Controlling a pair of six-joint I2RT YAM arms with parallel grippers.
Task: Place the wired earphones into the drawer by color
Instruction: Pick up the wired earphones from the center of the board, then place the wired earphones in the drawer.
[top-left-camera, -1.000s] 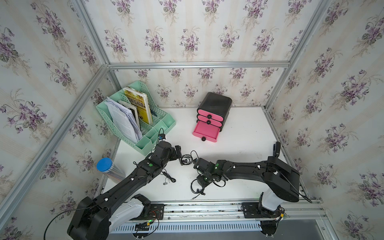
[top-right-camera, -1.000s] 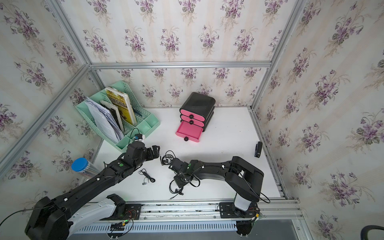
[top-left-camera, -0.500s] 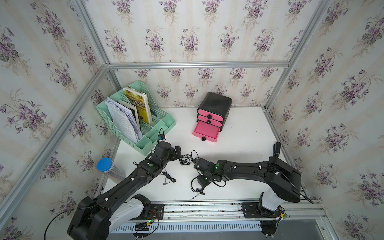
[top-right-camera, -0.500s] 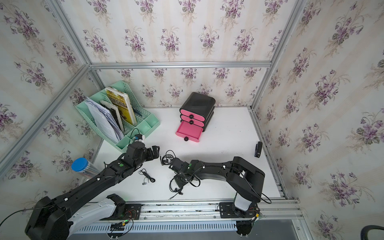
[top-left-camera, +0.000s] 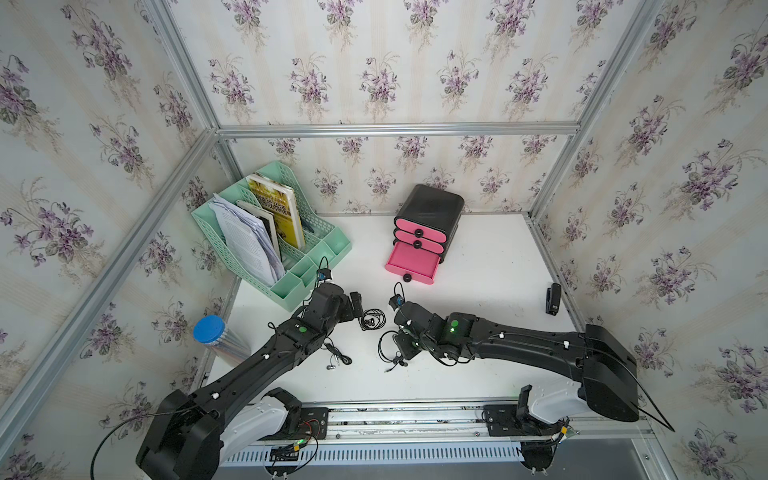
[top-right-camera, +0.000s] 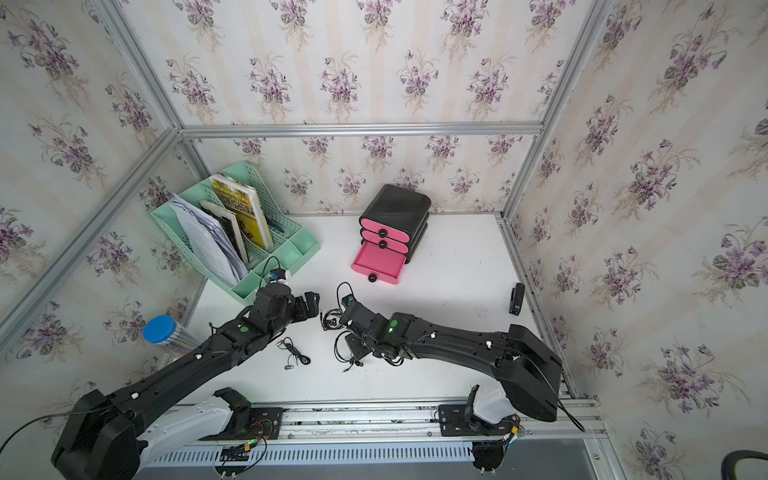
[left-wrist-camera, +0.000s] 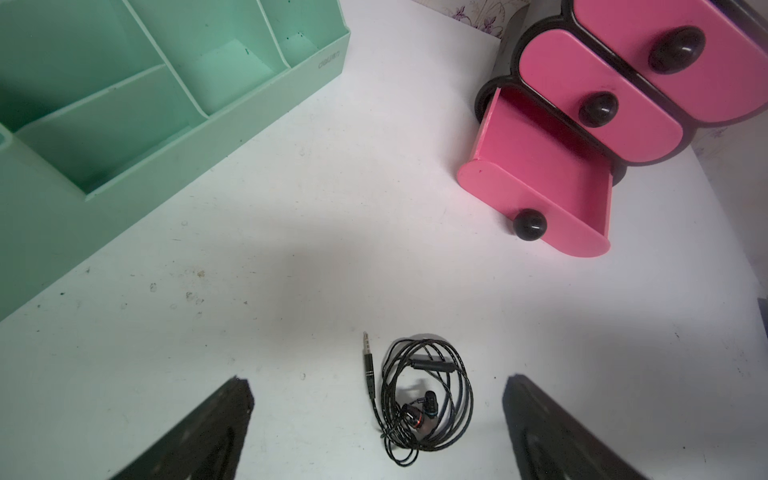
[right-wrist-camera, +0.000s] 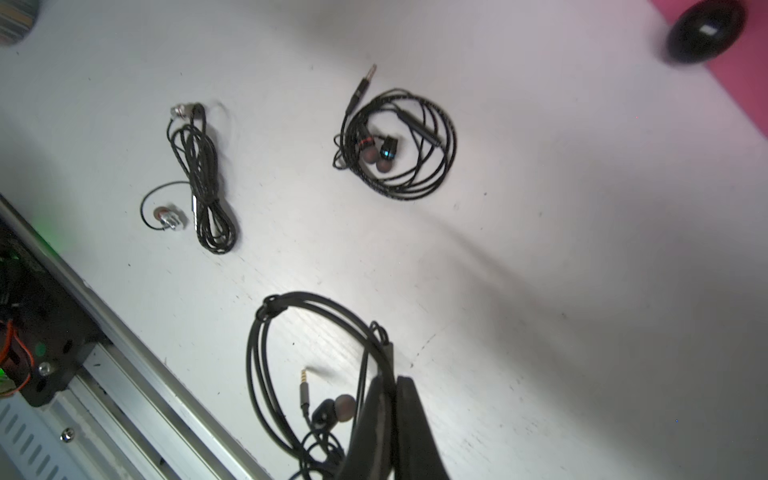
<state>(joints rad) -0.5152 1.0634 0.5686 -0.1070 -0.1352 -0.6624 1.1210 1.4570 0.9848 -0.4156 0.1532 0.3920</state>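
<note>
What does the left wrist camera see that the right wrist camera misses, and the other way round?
Only the left wrist view: the mint-green rack, the two shut drawers, and the left claw wide open. Only the right wrist view: the right claw shut on a black earphone cable, a bundled black set, and the metal rail. Both: the round black coil with its jack plug, the open drawer's knob, the white table.

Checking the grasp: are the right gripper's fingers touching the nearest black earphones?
Touching: right wrist view shows shut fingers pinching the black earphones by the cable.
</note>
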